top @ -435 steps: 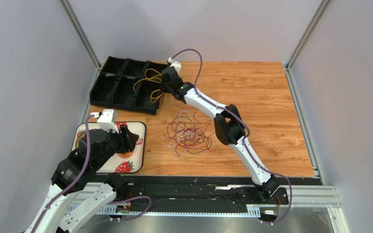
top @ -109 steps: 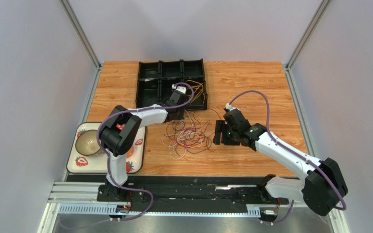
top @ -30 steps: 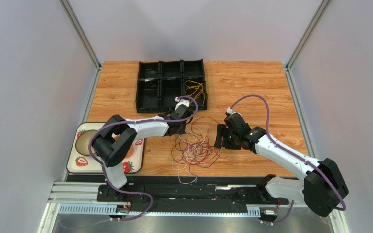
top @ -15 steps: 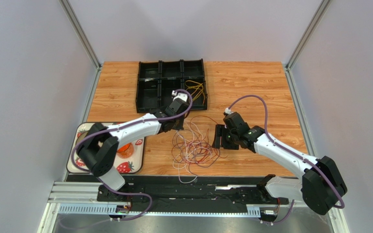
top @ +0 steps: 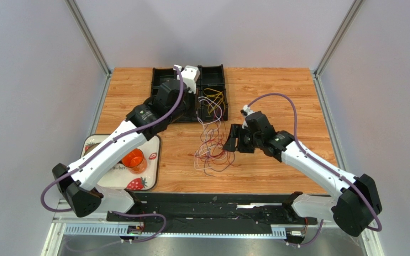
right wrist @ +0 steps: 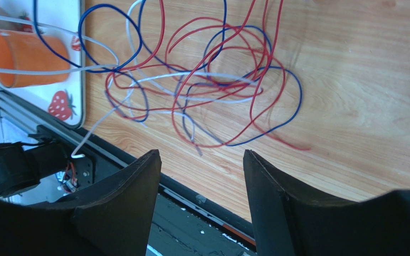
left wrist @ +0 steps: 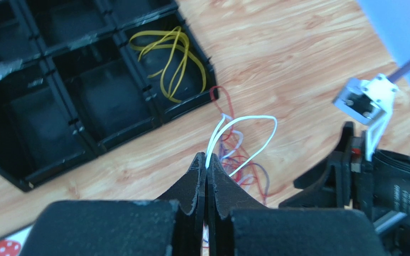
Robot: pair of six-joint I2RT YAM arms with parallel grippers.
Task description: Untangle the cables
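- White cable (left wrist: 244, 125), a single thin loop, is pinched between the left fingers (left wrist: 194, 181), which are pressed together on it. A second ago they stood slightly apart at the far edge of the heap.
- The left arm has since risen and swung away from the near edge. It now stretches out long, its wrist hanging over the middle of the black tray (left wrist: 49, 80) in the top view.
- The cables (top: 211, 152), in red, blue and pale lilac, lie on the table (top: 276, 90) between the two arms. The heap has been drawn out from a round mass into a narrow streak running toward the tray, with strands lifted off the wood at the far end.
- Judgement: the white strand is coming away, but others trail with it, so separation has only begun.
- Yellow cables (left wrist: 167, 58) lie in the tray's corner compartment nearest the heap.
- The right arm reaches in low from the right, elbow bent, and has edged closer to the heap. The right fingers (right wrist: 132, 186) are spread wide and hold nothing, hovering over the near-right loops.
- Whether the white strand is knotted round a red one cannot be told; it probably only crosses it.
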